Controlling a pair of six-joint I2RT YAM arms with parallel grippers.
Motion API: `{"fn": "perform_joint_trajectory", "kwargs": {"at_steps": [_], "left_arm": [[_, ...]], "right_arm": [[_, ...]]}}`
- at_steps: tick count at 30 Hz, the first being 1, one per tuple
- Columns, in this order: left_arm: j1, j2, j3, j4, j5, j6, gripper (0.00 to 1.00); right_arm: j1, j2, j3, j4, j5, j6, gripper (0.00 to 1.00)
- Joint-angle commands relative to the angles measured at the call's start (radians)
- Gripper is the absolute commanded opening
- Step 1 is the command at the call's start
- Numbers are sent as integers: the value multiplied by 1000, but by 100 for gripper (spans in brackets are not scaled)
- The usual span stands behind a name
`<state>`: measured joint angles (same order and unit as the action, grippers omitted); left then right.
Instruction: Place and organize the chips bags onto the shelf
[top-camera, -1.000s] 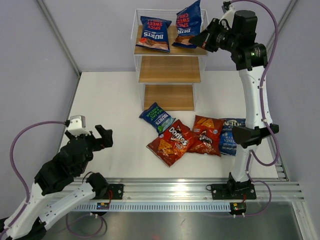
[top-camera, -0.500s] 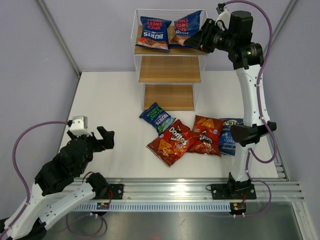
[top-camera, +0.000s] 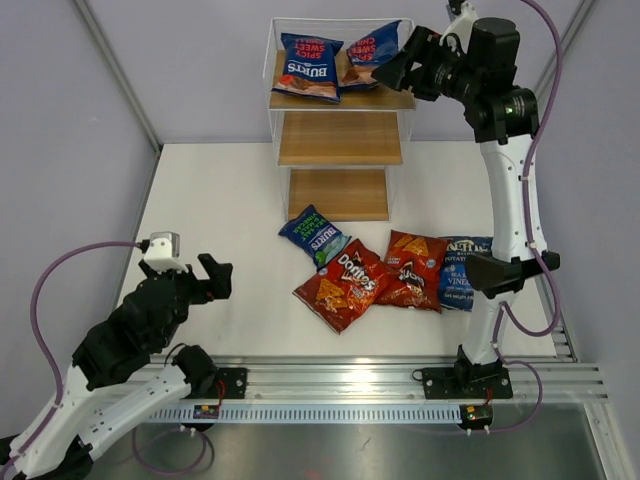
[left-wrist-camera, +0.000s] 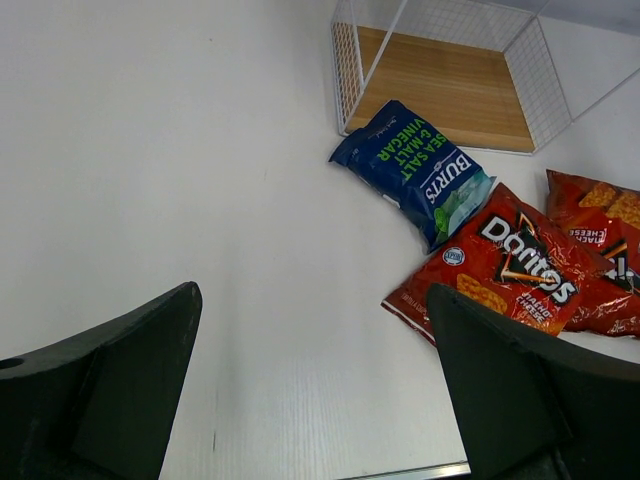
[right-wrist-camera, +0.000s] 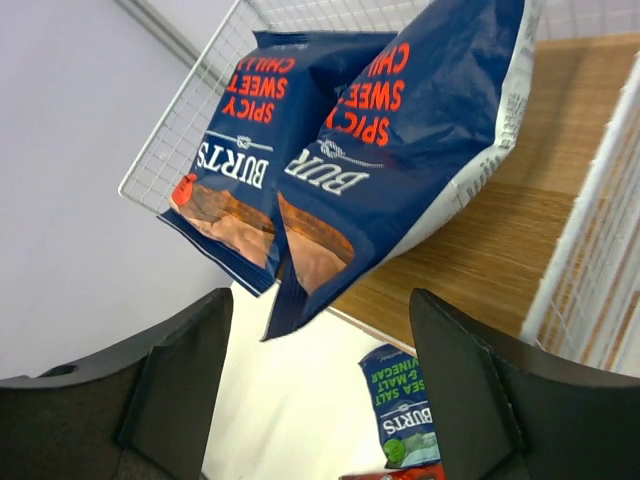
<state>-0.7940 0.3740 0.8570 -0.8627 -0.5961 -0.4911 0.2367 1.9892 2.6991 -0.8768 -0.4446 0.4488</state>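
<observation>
Right pincer (top-camera: 398, 62) is up at the shelf (top-camera: 340, 138), just off the right end of its top board. Its jaws are wide apart with nothing between them, and it's not touching a bag. Two dark blue Burts bags sit on that top board: left Burts bag (top-camera: 310, 65) on the left half, right Burts bag (top-camera: 368, 52) tilted beside it and overlapping its edge in my wrist view. The other four are on the white table (top-camera: 210, 190) in front of the shelf. Third Burts bag (top-camera: 315, 235) lies flat just in front of the bottom board, first Doritos bag (top-camera: 345, 283) touches its near side, and second Doritos bag (top-camera: 412, 268) lies partly under the first to the right. Large blue bag (top-camera: 460, 272) is at the right end of that cluster, partly hidden by my right arm. Left pincer (top-camera: 205, 278) hangs over the table well to the near-left of the shelf, jaws fully spread, empty. The surface is matte white and flat. Plain pale lilac-grey wall panels (top-camera: 60, 150) stand left, behind and right of the shelf, and an aluminium rail (top-camera: 350, 378) runs along the table's near edge, opposite the shelf.
</observation>
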Motion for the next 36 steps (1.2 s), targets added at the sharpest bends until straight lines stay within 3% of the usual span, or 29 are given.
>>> {"fn": "perform_joint_trajectory", "kwargs": {"at_steps": [1,11,14,15,16,21,24,29,30,36], "left_arm": [[-4,5,-4,48,22,22,99],[-4,-9,-9,48,24,17,99],[-4,-21,-13,53,28,19,99],[-4,-26,-13,54,28,20,99],[-4,-24,-15,56,30,20,99],[-4,-14,-10,50,21,14,99],[-4,-12,-9,44,7,9,99],[-4,-1,-1,28,-21,-7,99],[-4,-1,-1,25,-24,-9,99],[-4,2,4,28,-33,-3,99]], "right_arm": [[-5,-76,5,44,96,-58,80],[4,-211,-229,179,41,-33,73],[6,-309,-343,281,-32,-30,80],[6,-355,-360,307,-42,-30,86],[4,-377,-384,317,-57,-32,99],[6,-573,-517,326,-117,-67,99],[4,-726,-778,406,-94,-68,99],[4,-923,-1054,422,-10,-49,99],[6,-950,-1185,443,13,-7,99],[4,-1058,-1511,418,132,22,99]]}}
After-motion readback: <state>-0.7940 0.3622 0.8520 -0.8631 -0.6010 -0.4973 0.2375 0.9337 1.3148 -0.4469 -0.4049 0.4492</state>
